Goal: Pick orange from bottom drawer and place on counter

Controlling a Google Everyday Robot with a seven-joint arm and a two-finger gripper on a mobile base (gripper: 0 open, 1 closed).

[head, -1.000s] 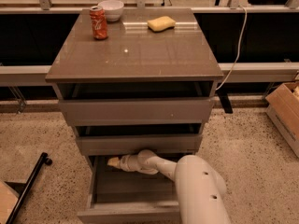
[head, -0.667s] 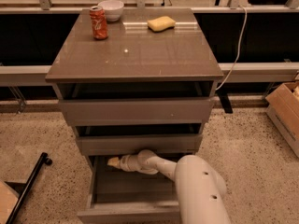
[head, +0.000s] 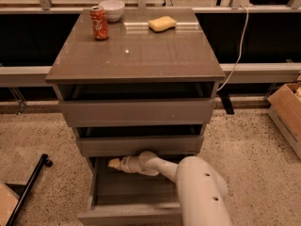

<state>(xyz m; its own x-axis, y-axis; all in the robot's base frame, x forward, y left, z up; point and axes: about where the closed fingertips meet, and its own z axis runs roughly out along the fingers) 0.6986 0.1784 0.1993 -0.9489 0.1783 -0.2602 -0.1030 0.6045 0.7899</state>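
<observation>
The bottom drawer point(head: 127, 199) is pulled out below the two upper drawers. My white arm reaches into it from the lower right. My gripper point(head: 114, 163) sits at the drawer's back left, just under the middle drawer's front. The orange is hidden from view. The counter point(head: 141, 55) is the glossy grey-brown top of the cabinet.
On the counter stand a red soda can point(head: 99, 23), a white bowl point(head: 112, 9) and a yellow sponge point(head: 162, 23). A cardboard box point(head: 288, 114) sits on the floor at right. A black pole point(head: 28, 187) lies at lower left. A white cable point(head: 240, 46) hangs right of the cabinet.
</observation>
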